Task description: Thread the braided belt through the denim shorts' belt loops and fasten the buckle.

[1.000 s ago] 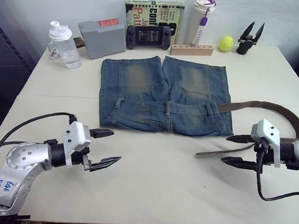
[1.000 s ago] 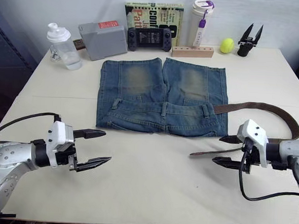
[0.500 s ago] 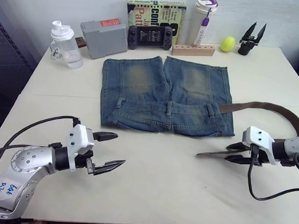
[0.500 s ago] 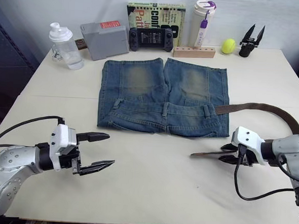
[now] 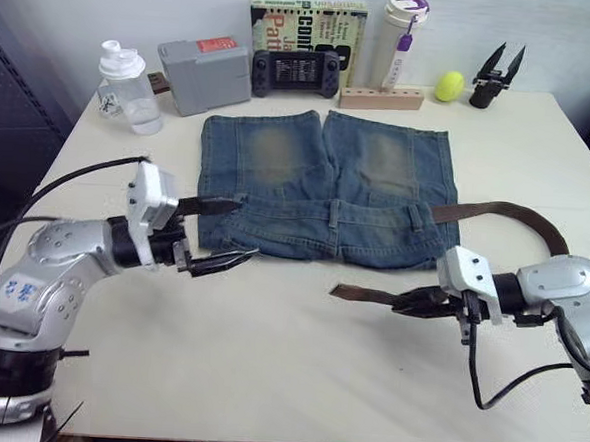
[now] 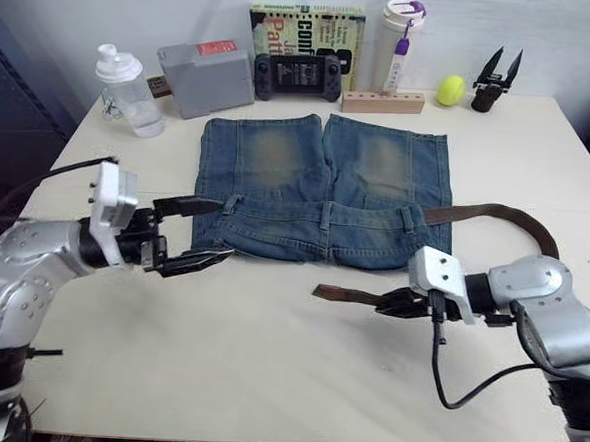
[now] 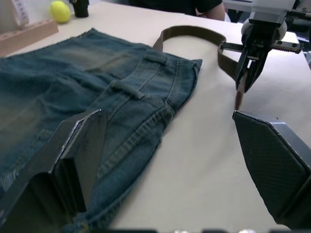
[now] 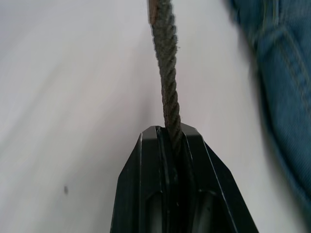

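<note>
The denim shorts (image 5: 322, 183) lie flat mid-table, waistband toward me, with belt loops (image 5: 334, 212) upright along it. The braided belt (image 5: 521, 213) leaves the waistband's right end, curves around on the right and comes back to my right gripper (image 5: 398, 302). That gripper is shut on the belt a little behind its leather tip (image 5: 349, 292), which points left just above the table. In the right wrist view the braid (image 8: 167, 92) runs out between the closed fingers (image 8: 192, 145). My left gripper (image 5: 246, 228) is open in the air, well above the table. The buckle is hidden.
Along the far edge stand a shaker bottle (image 5: 126, 88), a grey box (image 5: 202, 72), a game console (image 5: 293, 73), a book (image 5: 307, 16), a tumbler (image 5: 399, 37), a wooden block (image 5: 380, 98), a yellow ball (image 5: 447, 86) and a spare black gripper (image 5: 492, 78). Bare table (image 5: 296, 371) lies in front.
My right gripper closed on the belt near its tip and carried it left. My left gripper, still open, moved up and a little forward.
</note>
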You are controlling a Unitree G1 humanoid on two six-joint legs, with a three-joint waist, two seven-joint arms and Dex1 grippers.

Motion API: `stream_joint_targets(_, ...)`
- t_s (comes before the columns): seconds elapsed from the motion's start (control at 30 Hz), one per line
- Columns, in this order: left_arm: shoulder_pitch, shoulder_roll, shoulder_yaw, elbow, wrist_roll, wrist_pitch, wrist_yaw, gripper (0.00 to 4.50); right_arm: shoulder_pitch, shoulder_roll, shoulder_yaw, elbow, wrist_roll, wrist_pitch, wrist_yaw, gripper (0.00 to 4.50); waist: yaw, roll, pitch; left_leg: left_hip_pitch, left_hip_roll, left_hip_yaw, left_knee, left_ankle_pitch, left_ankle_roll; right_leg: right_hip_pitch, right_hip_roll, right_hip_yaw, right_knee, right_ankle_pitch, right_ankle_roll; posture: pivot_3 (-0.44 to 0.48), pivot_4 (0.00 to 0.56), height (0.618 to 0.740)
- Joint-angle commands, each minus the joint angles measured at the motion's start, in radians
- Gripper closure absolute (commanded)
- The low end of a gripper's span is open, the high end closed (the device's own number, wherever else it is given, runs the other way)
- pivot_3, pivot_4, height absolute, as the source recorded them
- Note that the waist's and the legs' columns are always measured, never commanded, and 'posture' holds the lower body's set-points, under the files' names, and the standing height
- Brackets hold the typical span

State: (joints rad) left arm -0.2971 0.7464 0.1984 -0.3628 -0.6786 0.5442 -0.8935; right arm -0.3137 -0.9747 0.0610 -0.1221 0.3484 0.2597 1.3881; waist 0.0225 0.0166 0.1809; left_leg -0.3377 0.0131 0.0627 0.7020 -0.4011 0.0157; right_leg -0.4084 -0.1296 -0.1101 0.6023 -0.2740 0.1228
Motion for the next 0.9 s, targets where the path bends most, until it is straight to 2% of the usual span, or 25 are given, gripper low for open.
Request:
stream_joint_targets(0.03,-0.16,-0.093,-0.18,0.014,-0.1,0.107,-0.091,0.0,-0.097,0.063,0.049,-0.217,0.034,0.124,-0.089,4.46,0.001,-0.001,0.001,0.0,-0.001,0.0,0.0,0.0,0.0,0.0,0.0,0.0,0.0,0.0,0.0,0.0,0.15,0.726)
stream_joint_targets(0.17,-0.171,-0.093,-0.24,0.039,-0.071,0.124,-0.137,0.0,-0.111,0.082,0.076,-0.244,0.017,0.152,-0.12,4.46,0.0,-0.003,0.002,-0.008,-0.001,0.0,0.005,0.0,0.0,-0.002,0.0,-0.006,-0.001,0.001,0.001,0.0,0.15,0.726)
stream_joint_targets(0.33,-0.182,-0.101,-0.263,0.059,-0.056,0.134,-0.149,0.0,-0.114,0.088,0.078,-0.257,0.025,0.172,-0.138,4.46,0.002,-0.003,0.002,-0.016,0.0,-0.003,0.012,0.0,0.0,-0.004,0.0,-0.01,0.0,0.001,0.001,0.0,0.15,0.726)
stream_joint_targets(0.53,-0.174,-0.109,-0.294,0.064,-0.014,0.114,-0.162,0.0,-0.116,0.097,0.067,-0.286,0.05,0.198,-0.158,4.46,0.001,-0.003,0.002,-0.017,-0.001,-0.005,0.013,0.0,0.0,-0.003,0.0,-0.012,0.0,0.001,0.001,0.0,0.15,0.726)
stream_joint_targets(0.63,-0.175,-0.116,-0.304,0.072,0.005,0.104,-0.162,0.82,-0.12,0.095,0.067,-0.293,0.055,0.206,-0.162,4.5,0.002,-0.003,0.002,-0.017,0.0,-0.005,0.013,0.0,0.0,-0.003,0.0,-0.012,0.0,0.001,0.001,0.0,0.15,0.726)
stream_joint_targets(0.77,-0.178,-0.128,-0.306,0.078,0.019,0.097,-0.161,2.53,-0.128,0.095,0.066,-0.301,0.065,0.219,-0.169,4.5,0.002,-0.003,0.002,-0.017,-0.001,-0.005,0.013,0.0,0.0,-0.003,0.0,-0.012,0.0,0.001,0.001,0.0,0.15,0.726)
stream_joint_targets(0.8,-0.18,-0.131,-0.304,0.082,0.019,0.097,-0.159,3.21,-0.13,0.096,0.065,-0.302,0.068,0.223,-0.17,4.5,0.002,-0.003,0.002,-0.017,-0.001,-0.005,0.013,0.0,0.0,-0.003,0.0,-0.012,0.0,0.001,0.001,0.0,0.15,0.726)
stream_joint_targets(0.83,-0.181,-0.133,-0.304,0.084,0.02,0.096,-0.159,3.36,-0.132,0.098,0.064,-0.303,0.072,0.228,-0.172,4.5,0.002,-0.003,0.002,-0.017,-0.001,-0.005,0.013,0.0,0.0,-0.003,0.0,-0.012,0.0,0.001,0.001,0.0,0.15,0.726)
stream_joint_targets(0.9,-0.182,-0.131,-0.306,0.087,0.025,0.094,-0.161,4.17,-0.139,0.1,0.063,-0.305,0.078,0.238,-0.177,4.5,0.002,-0.003,0.002,-0.017,-0.001,-0.005,0.013,0.0,0.0,-0.003,0.0,-0.012,0.0,0.001,0.001,0.0,0.15,0.726)
